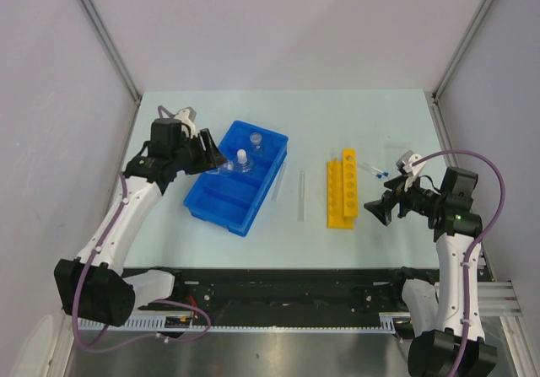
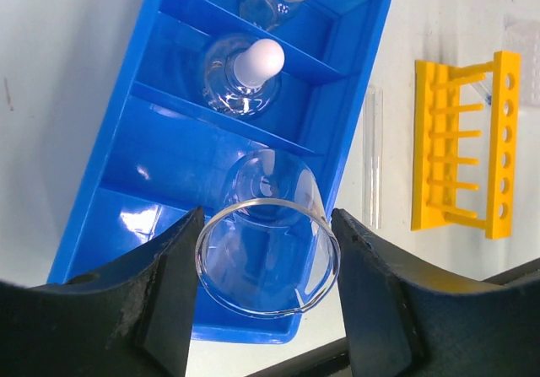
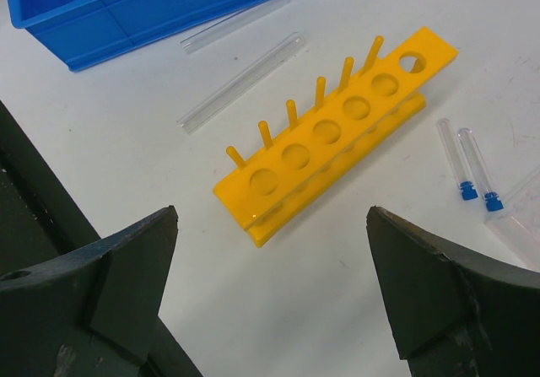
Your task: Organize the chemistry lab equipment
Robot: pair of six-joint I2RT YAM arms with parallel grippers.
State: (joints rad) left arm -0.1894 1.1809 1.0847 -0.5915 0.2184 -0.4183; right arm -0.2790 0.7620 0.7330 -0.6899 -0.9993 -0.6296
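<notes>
Your left gripper (image 2: 267, 297) clamped a round, clear glass flask (image 2: 268, 250) over the glossy blue tray (image 2: 110, 166); 2 more flasks sat inside it. Your right gripper (image 3: 270, 284) gaped wide beside the yellow holed rack (image 3: 337, 132).

Blue tray (image 1: 221, 204) holding flasks (image 1: 242, 163), yellow rack (image 1: 342, 193) upright, tubes (image 1: 301, 196) between

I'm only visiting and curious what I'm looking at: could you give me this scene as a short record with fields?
Blue tray: two small flasks in its far compartments
Left tool: shut on a clear flask at the tray
Right tool: open, empty, near the yellow rack
Loose on table: two thin tubes, two blue-tipped droppers
</notes>
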